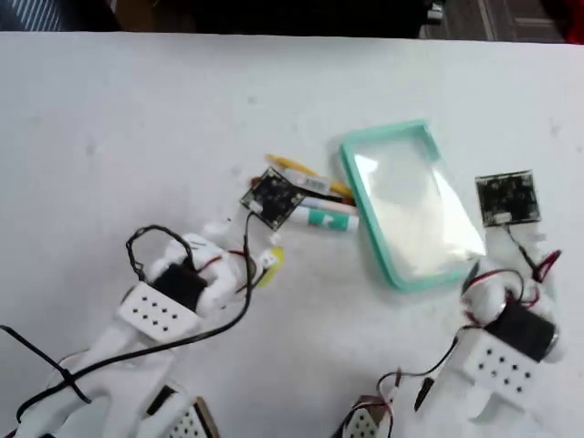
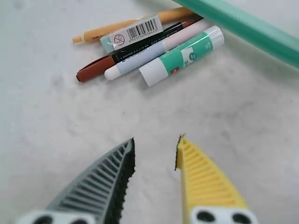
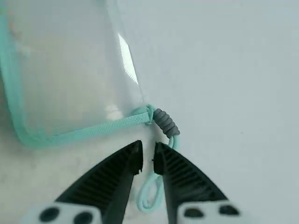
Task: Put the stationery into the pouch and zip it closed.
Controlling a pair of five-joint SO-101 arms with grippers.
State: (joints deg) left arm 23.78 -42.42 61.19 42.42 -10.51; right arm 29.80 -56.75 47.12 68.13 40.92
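Stationery lay bunched mid-bench: a green-and-white glue stick [image 2: 182, 56], an orange pen [image 2: 126, 23], a brown-capped marker [image 2: 96, 69] and a pale lilac pen [image 2: 140, 58]. They lay just beside the clear plastic pouch with mint-green trim [image 1: 363, 212], along the side that faced the bench's left edge. The left end effector [image 2: 156, 140] hovered near them, its grey and yellow fingers well apart and empty. The right end effector [image 3: 147, 145] sat at the pouch's zip end, its black fingers a slit apart over the mint cord loop [image 3: 148, 193], visibly gripping nothing.

The narrowly parted gripper [image 3: 147, 155] hangs over the pouch's [image 3: 84, 133] zipper pull [image 3: 166, 122], possibly touching.
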